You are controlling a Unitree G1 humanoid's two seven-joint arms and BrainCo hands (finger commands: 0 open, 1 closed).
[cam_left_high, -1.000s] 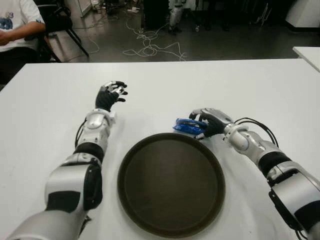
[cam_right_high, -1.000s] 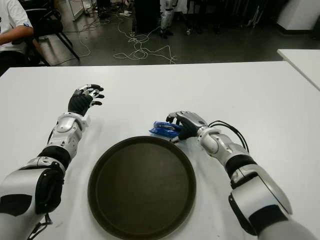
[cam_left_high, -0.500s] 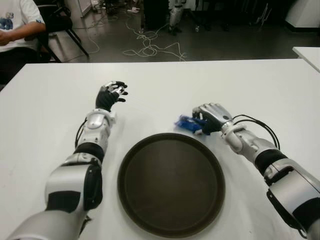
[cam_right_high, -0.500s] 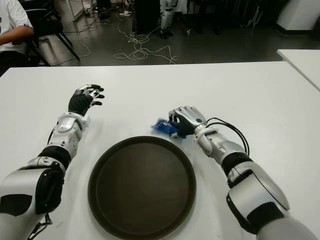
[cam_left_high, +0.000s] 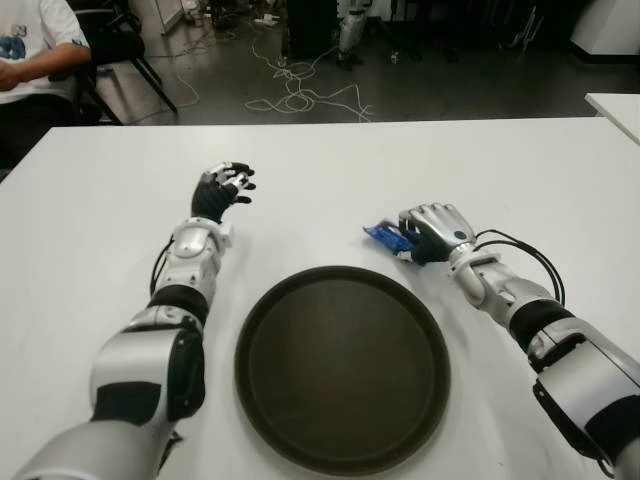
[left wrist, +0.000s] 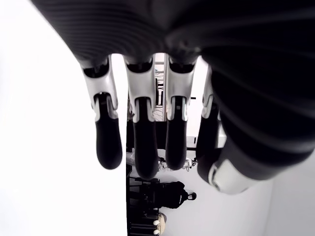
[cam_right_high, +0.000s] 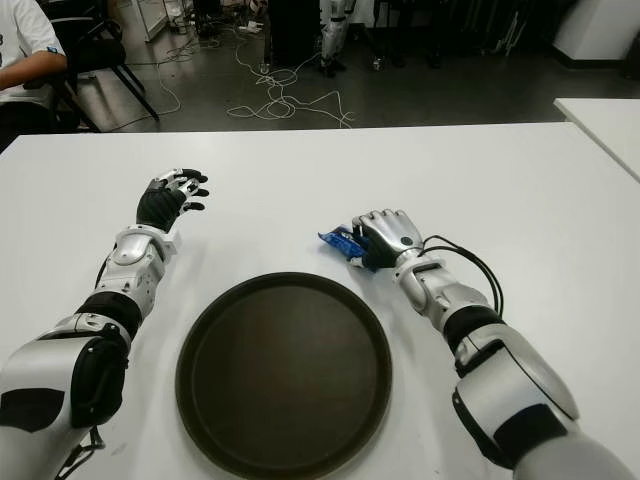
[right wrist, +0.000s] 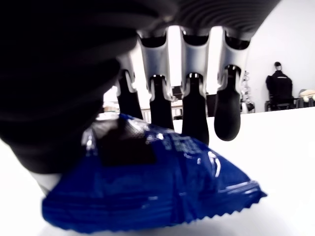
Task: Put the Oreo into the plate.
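The Oreo is a blue packet (cam_left_high: 383, 235) on the white table (cam_left_high: 90, 220), just past the far right rim of the round dark plate (cam_left_high: 342, 365). My right hand (cam_left_high: 432, 232) is over it, palm down, with the packet sticking out on the hand's left side. In the right wrist view the Oreo packet (right wrist: 147, 196) sits between the thumb and the fingers (right wrist: 194, 118), which reach past it. My left hand (cam_left_high: 222, 188) shows idle at the far left of the plate, its fingers (left wrist: 140, 147) relaxed and holding nothing.
A seated person (cam_left_high: 30, 50) and a chair are off the table's far left corner. Cables (cam_left_high: 300, 95) lie on the floor beyond the table. Another white table's corner (cam_left_high: 615, 105) shows at the right.
My right hand has drawn back from the plate's rim, taking the Oreo packet rightward and farther away, and has turned more palm down. The left hand has not moved.
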